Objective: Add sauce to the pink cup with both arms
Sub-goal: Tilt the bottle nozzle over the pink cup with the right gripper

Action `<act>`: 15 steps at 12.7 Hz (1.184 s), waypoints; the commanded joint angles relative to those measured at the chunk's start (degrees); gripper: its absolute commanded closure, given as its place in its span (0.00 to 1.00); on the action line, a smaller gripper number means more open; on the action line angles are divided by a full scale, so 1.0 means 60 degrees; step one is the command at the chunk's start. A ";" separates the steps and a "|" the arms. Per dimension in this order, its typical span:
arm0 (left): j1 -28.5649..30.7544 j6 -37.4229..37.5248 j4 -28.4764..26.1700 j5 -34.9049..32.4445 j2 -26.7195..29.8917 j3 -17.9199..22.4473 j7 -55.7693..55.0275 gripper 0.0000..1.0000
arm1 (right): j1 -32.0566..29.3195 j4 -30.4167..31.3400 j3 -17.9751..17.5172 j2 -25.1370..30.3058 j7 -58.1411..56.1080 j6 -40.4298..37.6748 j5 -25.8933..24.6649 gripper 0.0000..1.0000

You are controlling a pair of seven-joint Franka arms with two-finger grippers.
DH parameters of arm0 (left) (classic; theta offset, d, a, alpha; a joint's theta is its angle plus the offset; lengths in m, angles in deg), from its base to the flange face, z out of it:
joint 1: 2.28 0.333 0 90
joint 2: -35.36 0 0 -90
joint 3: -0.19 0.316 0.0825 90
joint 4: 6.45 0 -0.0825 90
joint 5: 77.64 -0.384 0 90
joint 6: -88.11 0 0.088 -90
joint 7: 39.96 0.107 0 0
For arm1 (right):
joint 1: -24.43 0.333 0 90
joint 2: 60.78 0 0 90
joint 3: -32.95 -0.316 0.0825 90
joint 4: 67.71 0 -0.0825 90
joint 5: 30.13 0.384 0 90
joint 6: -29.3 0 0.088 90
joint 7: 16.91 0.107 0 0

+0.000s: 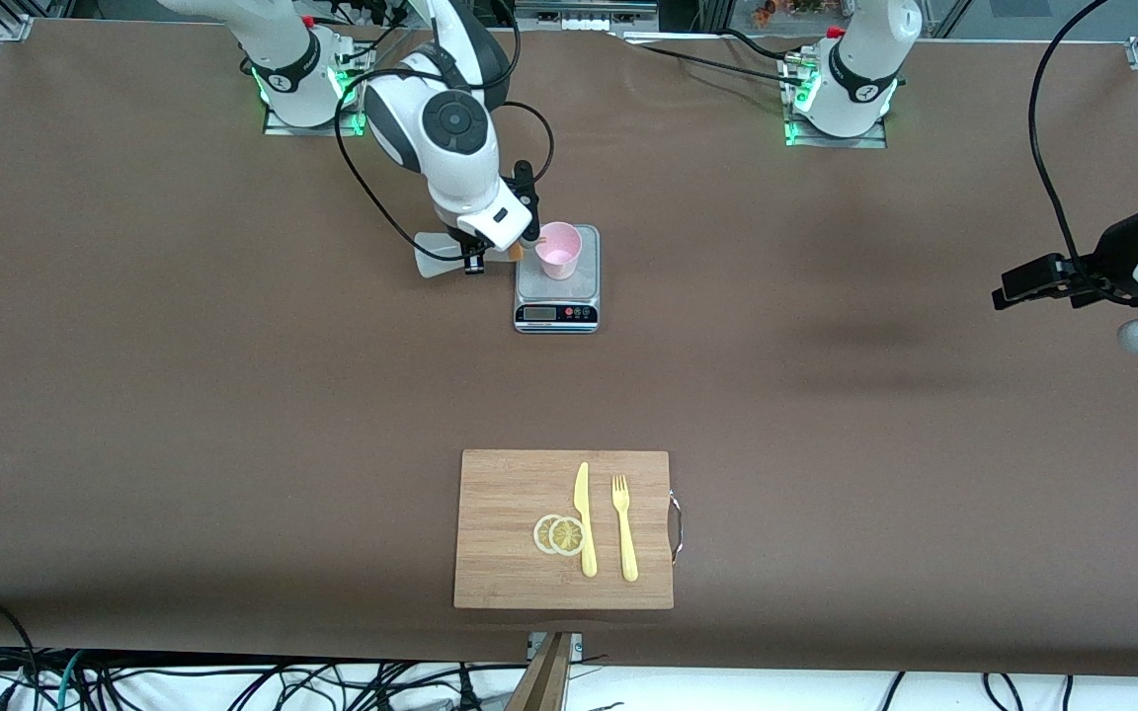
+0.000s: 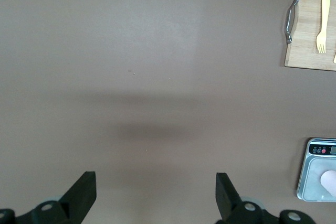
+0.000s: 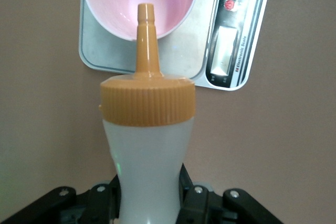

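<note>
The pink cup [image 1: 559,249] stands on a small silver kitchen scale [image 1: 556,296]. My right gripper [image 1: 475,259] is shut on the sauce bottle [image 1: 436,259], which it holds tipped on its side well above the table beside the scale. The orange nozzle points at the cup. In the right wrist view the whitish sauce bottle [image 3: 149,145] sits between the right gripper's [image 3: 149,182] fingers, and the nozzle tip reaches over the rim of the pink cup [image 3: 113,3]. My left gripper [image 1: 1009,288] waits open over bare table at the left arm's end; the left gripper [image 2: 156,192] holds nothing.
A wooden cutting board [image 1: 500,583] lies nearer the front camera than the scale. It carries a yellow knife [image 1: 585,518], a yellow fork [image 1: 624,528] and two lemon slices [image 1: 559,534]. Black cable loops hang from the right arm.
</note>
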 commanded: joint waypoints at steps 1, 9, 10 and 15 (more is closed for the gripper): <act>-0.0063 0.0223 0.0337 -0.0263 -0.0122 0.0017 0.0169 0.00 | 0.0281 -0.0269 0.0030 0.0287 0.0734 -0.0623 -0.0793 0.86; -0.0063 0.0223 0.0322 -0.0263 -0.0122 0.0017 0.0183 0.00 | 0.1000 -0.0726 0.0030 0.0155 0.2375 -0.1754 -0.2243 0.86; -0.0063 0.0223 0.0322 -0.0263 -0.0122 0.0017 0.0183 0.00 | 0.1000 -0.0726 0.0030 0.0155 0.2522 -0.1769 -0.2347 0.86; -0.0063 0.0223 0.0322 -0.0263 -0.0122 0.0017 0.0169 0.00 | 0.1103 -0.0784 0.0059 0.0170 0.2743 -0.1843 -0.2348 0.85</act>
